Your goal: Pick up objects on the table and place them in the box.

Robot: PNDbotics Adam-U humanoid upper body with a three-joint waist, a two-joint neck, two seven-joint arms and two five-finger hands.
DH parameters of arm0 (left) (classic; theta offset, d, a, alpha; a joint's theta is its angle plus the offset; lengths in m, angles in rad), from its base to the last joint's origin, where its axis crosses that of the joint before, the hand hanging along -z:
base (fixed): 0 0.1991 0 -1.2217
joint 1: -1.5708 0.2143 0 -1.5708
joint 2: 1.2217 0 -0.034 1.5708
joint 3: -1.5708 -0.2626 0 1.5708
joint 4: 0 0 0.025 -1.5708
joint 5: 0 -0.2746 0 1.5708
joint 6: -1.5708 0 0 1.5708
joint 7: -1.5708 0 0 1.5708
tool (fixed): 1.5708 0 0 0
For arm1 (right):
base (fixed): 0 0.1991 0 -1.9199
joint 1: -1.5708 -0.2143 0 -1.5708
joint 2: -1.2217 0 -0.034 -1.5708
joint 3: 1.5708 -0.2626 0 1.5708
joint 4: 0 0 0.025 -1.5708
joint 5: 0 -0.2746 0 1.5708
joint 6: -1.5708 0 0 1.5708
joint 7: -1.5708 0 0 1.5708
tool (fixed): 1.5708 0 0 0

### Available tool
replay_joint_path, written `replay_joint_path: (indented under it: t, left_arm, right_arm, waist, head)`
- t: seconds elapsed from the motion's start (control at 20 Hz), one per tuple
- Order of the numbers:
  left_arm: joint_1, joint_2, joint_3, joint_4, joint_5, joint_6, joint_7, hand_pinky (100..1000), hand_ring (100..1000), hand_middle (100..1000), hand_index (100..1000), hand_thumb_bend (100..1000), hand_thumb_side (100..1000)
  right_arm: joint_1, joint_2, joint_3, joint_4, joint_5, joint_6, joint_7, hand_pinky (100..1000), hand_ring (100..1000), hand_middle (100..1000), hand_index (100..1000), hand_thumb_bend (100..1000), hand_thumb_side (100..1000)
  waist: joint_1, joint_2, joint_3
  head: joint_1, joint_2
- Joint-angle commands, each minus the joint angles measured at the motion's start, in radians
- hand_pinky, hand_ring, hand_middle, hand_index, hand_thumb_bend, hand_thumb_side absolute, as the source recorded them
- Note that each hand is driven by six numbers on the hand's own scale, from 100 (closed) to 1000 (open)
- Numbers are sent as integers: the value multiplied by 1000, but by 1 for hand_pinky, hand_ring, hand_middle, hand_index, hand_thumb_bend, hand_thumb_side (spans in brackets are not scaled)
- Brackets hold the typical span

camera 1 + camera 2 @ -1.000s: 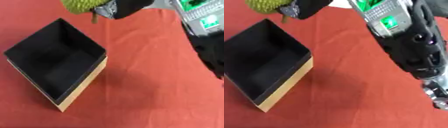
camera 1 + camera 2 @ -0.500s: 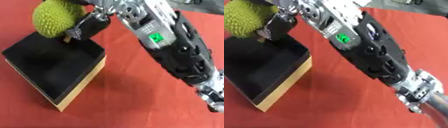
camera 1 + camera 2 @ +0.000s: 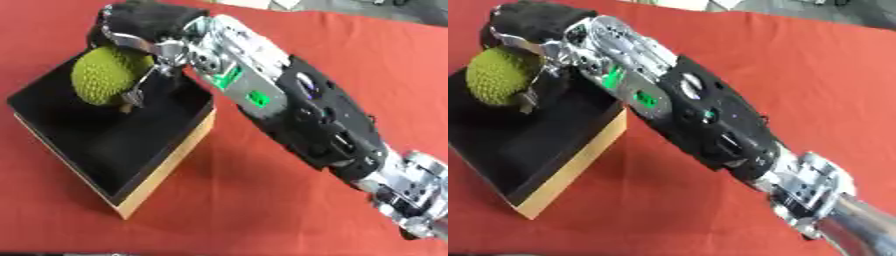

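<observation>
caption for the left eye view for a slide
Right hand holds a spiky green fruit over the open black box.

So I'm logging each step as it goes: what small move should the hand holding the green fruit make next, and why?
Probably lower a little, then let go. The right hand is curled round the bumpy green fruit, which hangs over the black box, inside its walls, so only the release seems left.
</observation>
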State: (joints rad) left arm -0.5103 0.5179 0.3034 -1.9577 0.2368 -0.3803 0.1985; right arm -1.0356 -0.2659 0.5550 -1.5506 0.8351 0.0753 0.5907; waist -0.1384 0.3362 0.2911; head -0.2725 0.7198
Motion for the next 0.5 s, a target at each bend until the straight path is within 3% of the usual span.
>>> replay_joint_path:
  t: [0.05, 0.15, 0.25, 0.4, 0.45, 0.5]
  left_arm:
    - [-13, 26, 3, -10, 4, -1, -6, 664, 557, 556, 680, 203, 100]
    - [-13, 26, 3, -10, 5, -1, -7, 664, 557, 556, 680, 206, 100]
    - [-15, 26, 2, -10, 5, -1, -7, 664, 557, 556, 681, 209, 100]
    - [-16, 27, 0, -9, 6, -1, -8, 664, 557, 556, 681, 207, 100]
    - [-16, 27, 0, -9, 6, -1, -9, 664, 557, 555, 681, 213, 100]
    - [-16, 27, -1, -8, 6, -2, -10, 664, 557, 555, 681, 207, 100]
  right_arm:
    - [-13, 6, 5, 16, 16, -28, 3, 660, 633, 534, 686, 152, 165]
    - [-15, 7, 11, 11, 15, -48, 16, 704, 715, 605, 757, 322, 178]
    - [-17, 5, 16, 3, 19, -73, 44, 752, 785, 688, 816, 408, 159]
    - [-17, 3, 21, -7, 27, -121, 111, 809, 864, 790, 875, 408, 100]
    - [-18, 2, 22, -8, 30, -136, 138, 831, 896, 823, 898, 427, 100]
    - [-18, 2, 21, -11, 34, -149, 160, 843, 911, 837, 913, 426, 155]
  waist:
    - [9, -20, 3]
    - [8, -21, 5]
    - [8, -21, 6]
    - [8, -22, 7]
    - [8, -22, 7]
    - [8, -22, 7]
  head:
    - [-5, -3]
    - [-5, -2]
    - [-4, -3]
    - [-3, -2]
    - [-4, -3]
    - [-4, -3]
